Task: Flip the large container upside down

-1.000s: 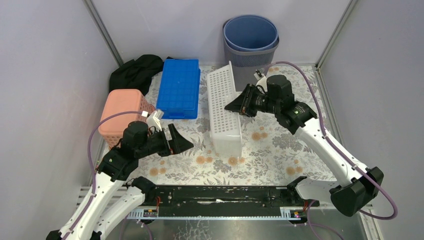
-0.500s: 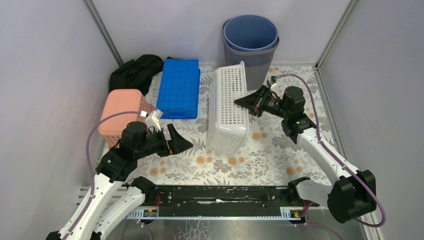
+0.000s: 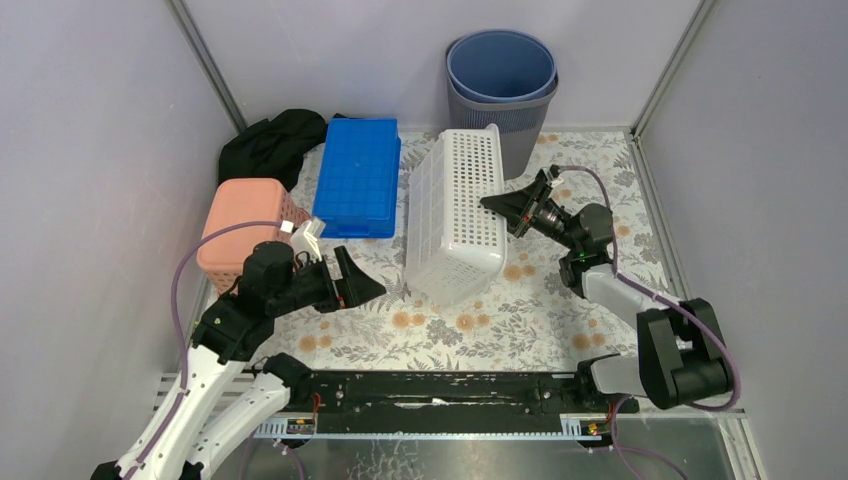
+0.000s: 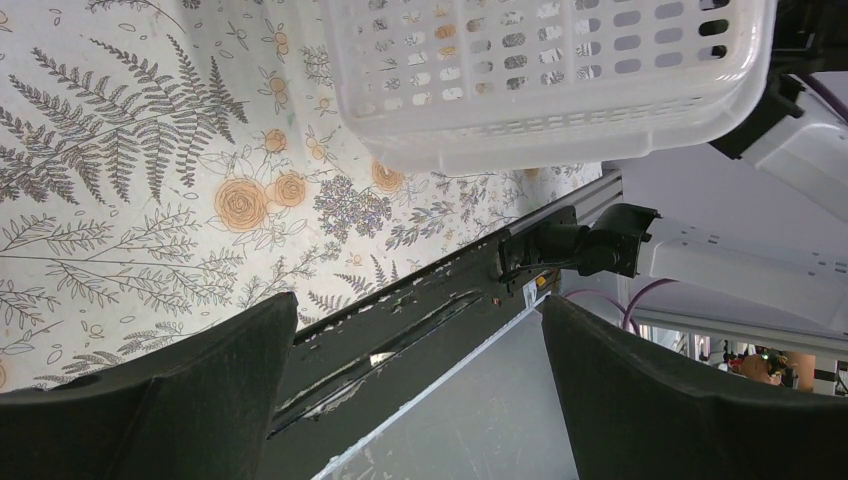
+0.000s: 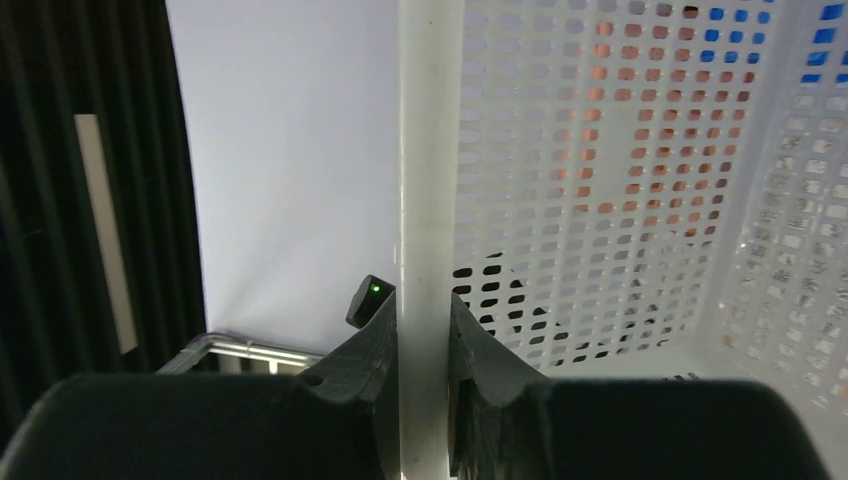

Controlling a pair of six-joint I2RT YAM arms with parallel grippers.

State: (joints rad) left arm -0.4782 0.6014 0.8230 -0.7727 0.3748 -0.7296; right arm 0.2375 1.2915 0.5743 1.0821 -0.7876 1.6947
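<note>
In the top view the white basket (image 3: 455, 215) is covering the lower side of the grey-blue bin (image 3: 505, 108), and the blue crate (image 3: 357, 177) is hiding an edge of the black cloth (image 3: 270, 145). The left wrist view is cutting the basket off at the top; the right wrist view is catching only a slice of rim and mesh.

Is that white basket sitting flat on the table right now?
No, the white basket is tipped up on one long edge, its rim pinched by the right gripper.
</note>
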